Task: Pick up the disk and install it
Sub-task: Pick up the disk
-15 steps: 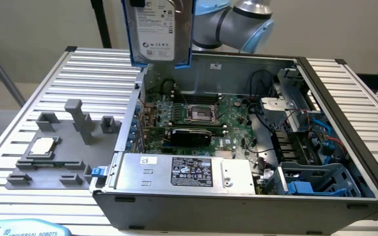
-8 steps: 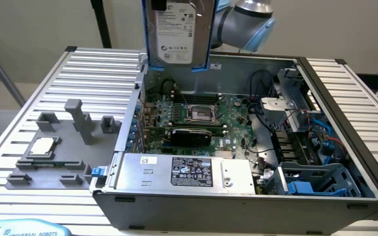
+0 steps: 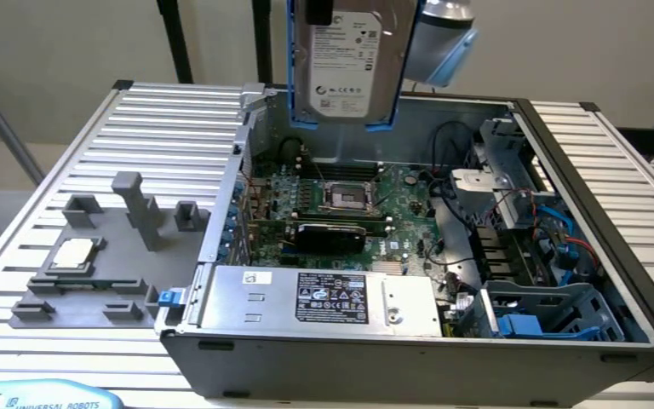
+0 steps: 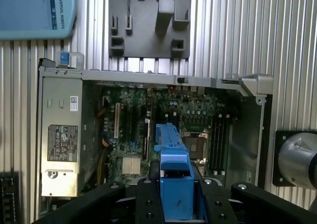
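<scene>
Pickup's done: I've got the gripper (image 4: 176,199) clamped on the disk (image 3: 347,60) by its blue rails. The disk hangs edge-down above the open computer case (image 3: 599,162), over the motherboard (image 3: 339,192). I'd call this the carry-to-install step. It needs the rails lined up with the drive cage (image 3: 548,311) at the exterior view's right, clear of the cables (image 3: 564,243).

Disk (image 3: 346,64) top off-frame, its print apparently illegible

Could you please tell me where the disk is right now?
The disk hangs upright at the exterior view's top centre, gripped by the claw above the open computer case.
</scene>
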Robot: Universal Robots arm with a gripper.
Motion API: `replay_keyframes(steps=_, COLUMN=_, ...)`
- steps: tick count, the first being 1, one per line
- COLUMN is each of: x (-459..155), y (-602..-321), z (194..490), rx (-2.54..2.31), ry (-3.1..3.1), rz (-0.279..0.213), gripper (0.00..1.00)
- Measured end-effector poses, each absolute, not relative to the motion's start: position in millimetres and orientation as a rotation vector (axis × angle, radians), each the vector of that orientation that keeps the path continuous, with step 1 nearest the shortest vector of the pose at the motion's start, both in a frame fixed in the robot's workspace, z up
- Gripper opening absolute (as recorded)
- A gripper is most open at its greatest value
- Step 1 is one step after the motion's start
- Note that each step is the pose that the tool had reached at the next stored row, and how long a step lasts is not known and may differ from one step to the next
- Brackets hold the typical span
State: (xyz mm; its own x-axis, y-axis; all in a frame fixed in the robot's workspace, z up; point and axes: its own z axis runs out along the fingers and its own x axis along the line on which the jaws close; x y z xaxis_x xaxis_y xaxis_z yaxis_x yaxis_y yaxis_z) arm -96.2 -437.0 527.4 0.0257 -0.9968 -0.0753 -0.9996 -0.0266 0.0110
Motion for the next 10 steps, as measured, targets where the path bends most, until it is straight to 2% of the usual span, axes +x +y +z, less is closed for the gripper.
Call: replay_keyframes(steps=10, x=-50.7, y=-449.7, z=527.1, rx=-2.217, ry=2.16, rz=0.096, gripper=0.33)
